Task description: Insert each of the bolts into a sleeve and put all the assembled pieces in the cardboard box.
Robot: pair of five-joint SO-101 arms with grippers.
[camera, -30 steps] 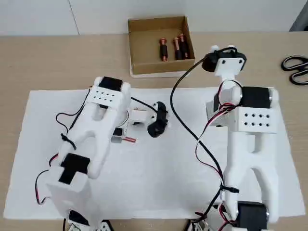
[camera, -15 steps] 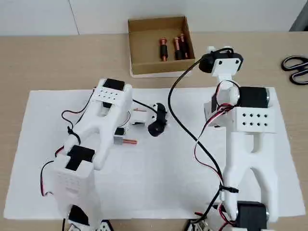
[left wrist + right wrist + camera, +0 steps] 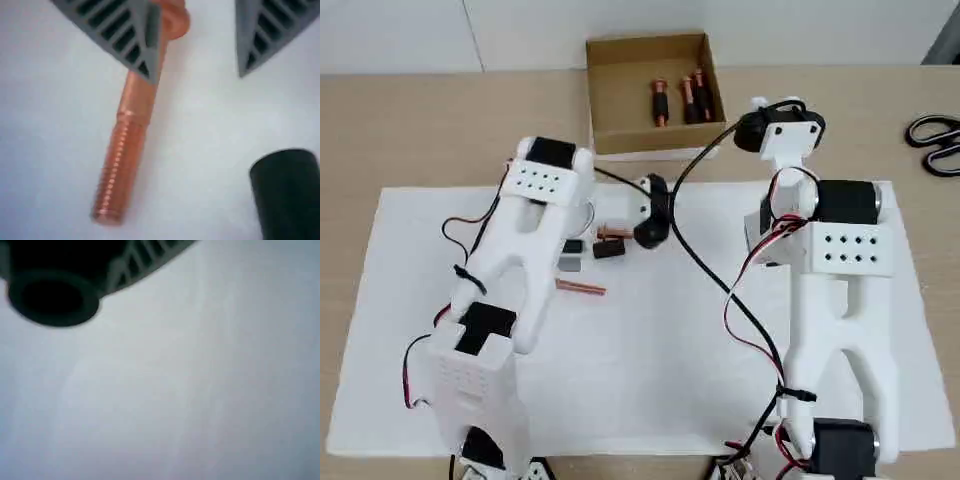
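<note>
From the high view, the cardboard box (image 3: 620, 100) sat at the far side of the table (image 3: 420, 120). Three assembled pieces (image 3: 660, 103) lay side by side in its right half. A white sheet (image 3: 670, 380) covered the near part of the table. The left arm (image 3: 520, 260) reached over the sheet's left half, and the left gripper (image 3: 571, 255) was low above the sheet, jaws parted and holding nothing. A loose bolt (image 3: 582, 288) lay flat on the sheet just near of that gripper, running left to right. A black sleeve (image 3: 610, 250) lay just to the gripper's right, with a small copper-coloured piece (image 3: 613, 233) right beside it on the far side. What that piece was could not be told. The right arm (image 3: 840, 250) stood over the sheet's right half, its far end close to the box's near right corner. Scissors (image 3: 935, 140) lay at the table's far right.

In the left wrist view, the left gripper's grey ribbed fingers (image 3: 120, 35) stood well apart with bare sheet between them. The bolt's head showed beside one finger, and its threaded shank lay on the sheet. The sleeve was apart from the bolt.

In the right wrist view, part of the right gripper (image 3: 140, 262) showed above the sheet, with a black tube end (image 3: 52, 300) close against it. Whether its jaws were parted or closed could not be told.
</note>
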